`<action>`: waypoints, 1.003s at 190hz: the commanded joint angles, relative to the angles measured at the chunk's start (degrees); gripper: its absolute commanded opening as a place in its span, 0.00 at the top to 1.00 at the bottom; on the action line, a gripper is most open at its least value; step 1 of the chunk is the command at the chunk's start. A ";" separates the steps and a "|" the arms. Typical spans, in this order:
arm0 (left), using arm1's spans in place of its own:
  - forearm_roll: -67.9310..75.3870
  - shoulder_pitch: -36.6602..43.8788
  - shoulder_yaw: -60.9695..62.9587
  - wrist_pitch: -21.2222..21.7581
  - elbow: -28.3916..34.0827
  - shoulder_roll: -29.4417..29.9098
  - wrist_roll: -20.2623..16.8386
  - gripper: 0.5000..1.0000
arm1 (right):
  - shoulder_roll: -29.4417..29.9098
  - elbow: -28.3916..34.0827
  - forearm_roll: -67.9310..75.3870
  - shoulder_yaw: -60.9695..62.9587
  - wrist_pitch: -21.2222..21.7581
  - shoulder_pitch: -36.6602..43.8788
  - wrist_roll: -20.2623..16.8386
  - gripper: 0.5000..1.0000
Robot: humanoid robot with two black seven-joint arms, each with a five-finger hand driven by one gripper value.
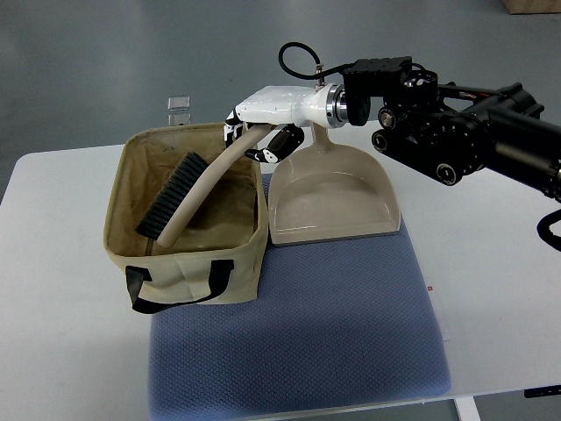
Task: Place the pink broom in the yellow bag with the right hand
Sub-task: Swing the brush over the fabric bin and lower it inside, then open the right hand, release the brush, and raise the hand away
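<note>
- Table [61, 202] white, mat [351, 333] blue; bag [188, 279] sits on mat's left edge, soft-walled, likely to sag or slide if pushed.
- Dustpan [337, 197] just beside bag, right under wrist; could get knocked on retreat.
- Broom [188, 200] already in bag, bristles down, handle tilted over the right rim; might tip out once released.
- Right hand [263, 132] curled around handle top, not yet released; snagging possible.
</note>
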 commanded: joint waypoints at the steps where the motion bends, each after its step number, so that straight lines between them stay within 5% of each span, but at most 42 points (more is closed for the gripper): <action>1: 0.00 0.07 0.03 0.01 0.00 0.00 0.06 0.00 | 0.12 0.07 0.22 0.23 -1.22 -0.22 0.08 0.41; 94: 0.00 -0.02 0.03 0.01 0.00 0.00 -0.03 0.00 | -2.52 0.42 4.44 8.94 -1.04 -0.74 0.17 0.29; 131: 0.00 -0.02 -0.06 0.01 0.00 0.00 -0.03 0.00 | -7.70 -0.19 14.63 19.04 -0.86 -9.00 0.61 0.27; 190: 0.00 -0.02 -0.06 0.01 0.00 0.00 -0.03 0.00 | -7.71 -5.20 40.90 30.99 -1.39 -23.59 0.61 0.21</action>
